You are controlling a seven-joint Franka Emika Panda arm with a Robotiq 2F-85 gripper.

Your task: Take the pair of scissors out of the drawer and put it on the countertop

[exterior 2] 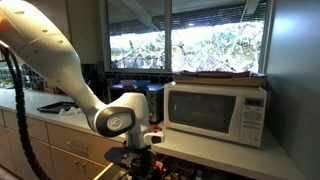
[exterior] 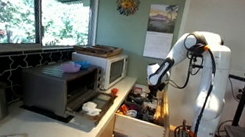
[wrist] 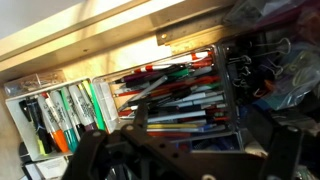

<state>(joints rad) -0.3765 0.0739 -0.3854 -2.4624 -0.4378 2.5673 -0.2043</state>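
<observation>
The drawer stands pulled open below the countertop, full of dark and red-orange clutter. My gripper hangs just above the drawer's contents. In the wrist view its dark fingers sit wide apart at the bottom edge, open and empty, over a clear tray of pens. I cannot make out the scissors among the clutter in any view. In an exterior view the gripper dips below the countertop.
A toaster oven and a microwave stand on the counter beside the drawer. The microwave also shows in an exterior view. Markers fill a tray at the left, and metal clips lie at the right.
</observation>
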